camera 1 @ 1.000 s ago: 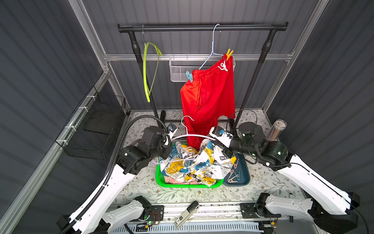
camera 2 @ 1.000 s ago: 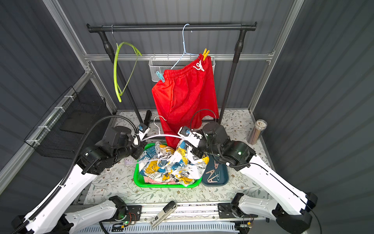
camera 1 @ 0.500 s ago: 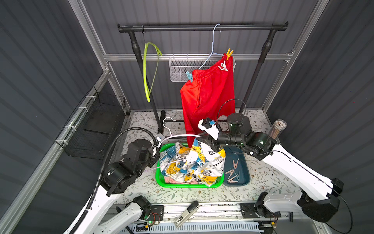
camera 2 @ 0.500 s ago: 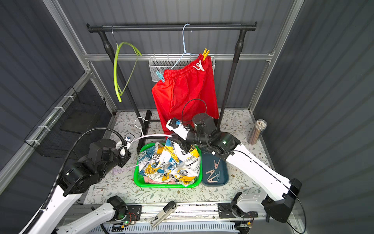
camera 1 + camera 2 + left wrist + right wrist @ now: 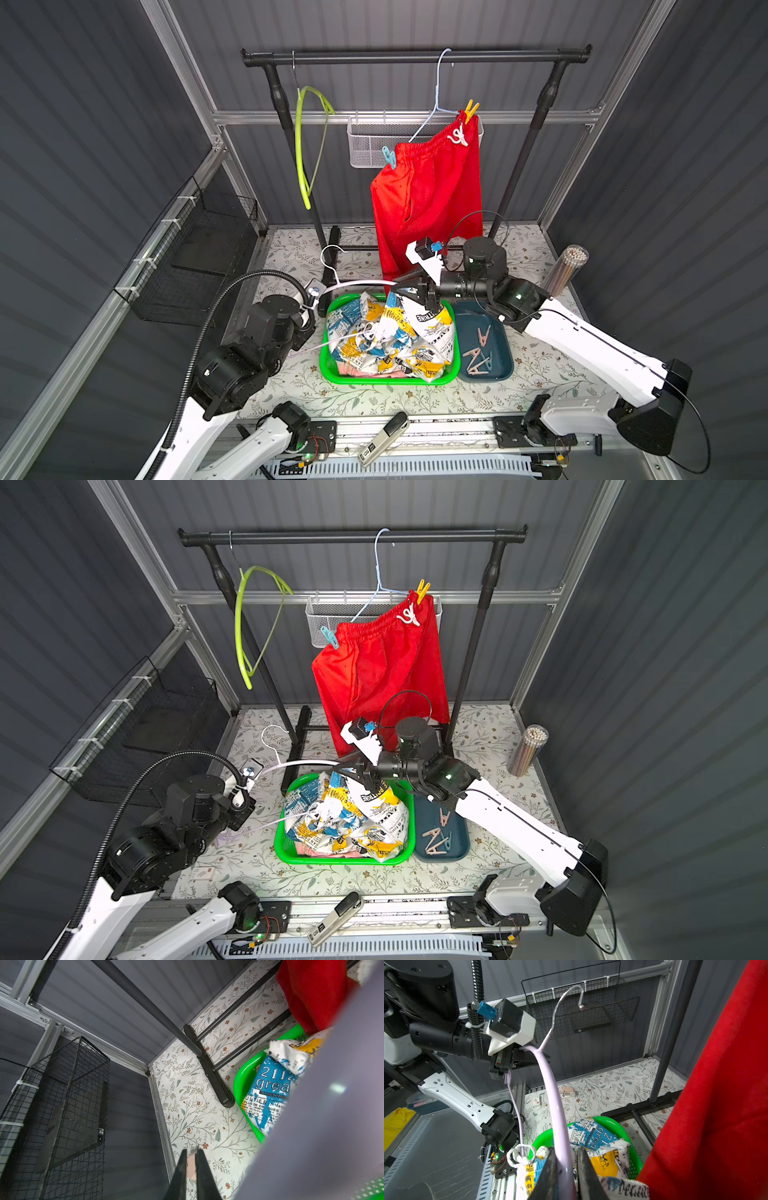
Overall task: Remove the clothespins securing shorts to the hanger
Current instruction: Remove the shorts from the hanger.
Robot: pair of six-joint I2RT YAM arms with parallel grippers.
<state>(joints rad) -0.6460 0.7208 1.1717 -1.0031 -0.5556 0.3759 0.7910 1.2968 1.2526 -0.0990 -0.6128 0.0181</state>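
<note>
My right gripper is shut on the arm of a lavender hanger above the green basket. The newspaper-print shorts lie heaped in that basket, with one corner lifted up at my right gripper. My left gripper, seen beside the hanger's neck in the right wrist view, is shut on the same hanger. At the back the red shorts hang from a light blue hanger, pinned by a yellow clothespin and a light blue clothespin.
A teal tray right of the basket holds several loose pegs. A black rail carries a green hanger. A wire basket hangs on the left wall. A tube of sticks stands at the right.
The lavender hanger has shifted left with both grippers. My left arm has drawn back toward the front left, and my right arm has reached further left over the basket.
</note>
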